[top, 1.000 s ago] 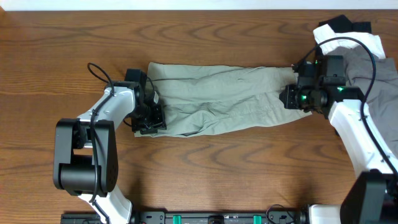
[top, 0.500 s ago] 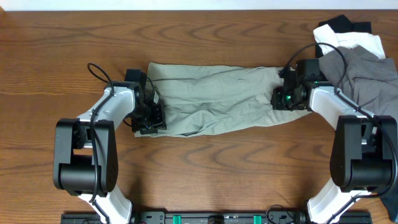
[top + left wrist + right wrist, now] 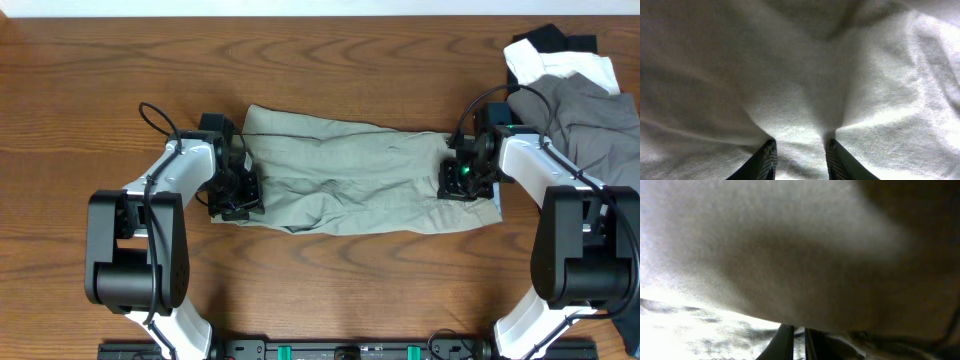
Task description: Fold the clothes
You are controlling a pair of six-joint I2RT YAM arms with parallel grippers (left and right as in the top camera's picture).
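Lengthwise across the middle of the table (image 3: 330,290), the shorts (image 3: 350,185) lay stretched from left to right, wrinkled along the centre, about midway between the far and near edges. Their right end spread a little toward the near edge, past the arm there.

The left gripper (image 3: 237,198) sat low on the shorts' left end. In the left wrist view its two fingers (image 3: 766,159) stood partly open on the shorts. A ridge of pale fabric rose between the tips and fanned out in creases away from them.

The right gripper (image 3: 458,182) sat on the shorts' right end, a green light showing on its body. The right wrist view was nearly filled with cloth, dim above and bright below. Its fingers (image 3: 785,341) stood all but together at the bottom of that view, with only a thin slit between them and fabric hanging right over the tips. They looked clamped on the shorts' edge, though the draped cloth hid the pinch itself.

At the far right corner of the table lay a heap of other clothes: a grey garment (image 3: 590,120) nearest the right arm, a white garment (image 3: 560,68) behind it and a black garment (image 3: 545,40) at the far edge. The grey one lay just beside the shorts' right end. Whether the two touched could not be told, since the arm covered the spot.
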